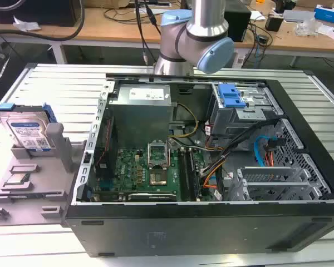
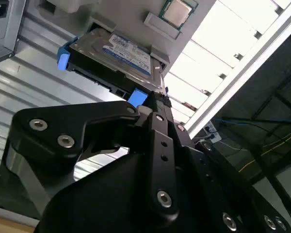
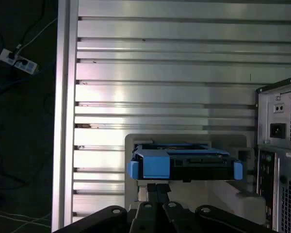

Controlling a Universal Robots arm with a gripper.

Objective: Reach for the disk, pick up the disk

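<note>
**Disk in its stand, closed gripper near**

At the exterior view's left, the flat silver rectangular disk [image 1: 28, 129] with its blue plastic bracket stands on edge in a grey plastic stand [image 1: 58, 146]. The open black metal computer case [image 1: 200, 228] is to its right. In the first wrist view the black gripper [image 3: 157, 187] is closed on nothing, near the disk.

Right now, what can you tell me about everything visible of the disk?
The disk is a flat, rectangular silver metal drive with a white-and-blue label on its face and a blue plastic bracket along its edges. It stands on edge, leaning slightly back, in a grey holder on the slatted table, at the exterior view's left, outside the computer case. The holder touches it; the gripper points toward it without holding it.
</note>
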